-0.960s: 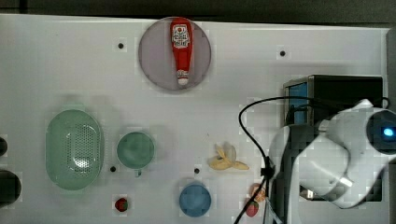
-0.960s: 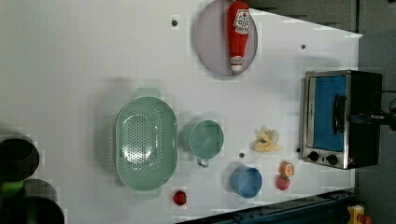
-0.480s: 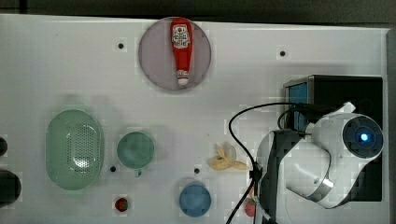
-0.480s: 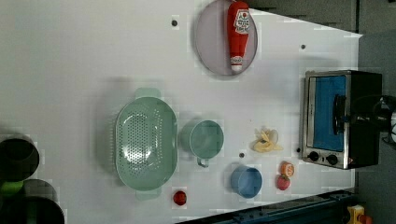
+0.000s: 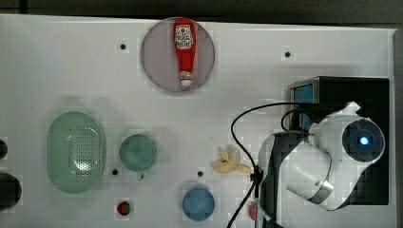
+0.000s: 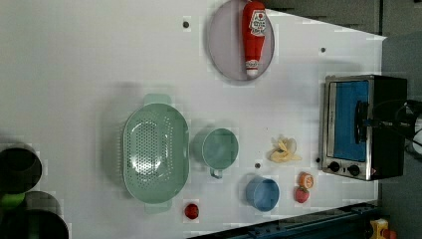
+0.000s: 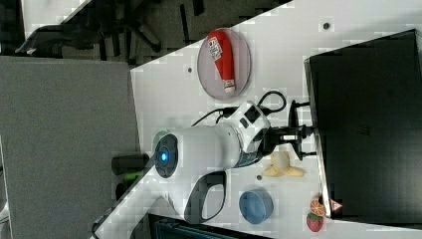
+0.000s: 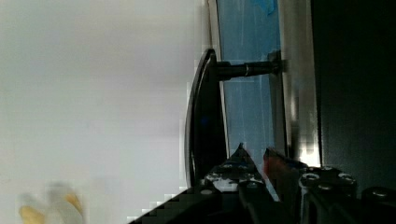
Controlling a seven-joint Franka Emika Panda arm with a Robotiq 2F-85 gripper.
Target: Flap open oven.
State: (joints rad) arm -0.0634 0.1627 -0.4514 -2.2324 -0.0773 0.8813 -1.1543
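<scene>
My gripper [image 7: 298,135] is nearly shut beside the oven [image 6: 366,127] door's dark handle [image 8: 201,121]; the blue glass door looks closed.

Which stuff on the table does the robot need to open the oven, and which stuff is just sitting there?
Needed for the job:
oven
its door handle
the robot's hand

Just lying about:
ketchup bottle on a plate
green colander
green cup
blue bowl
banana peel
strawberry
</scene>
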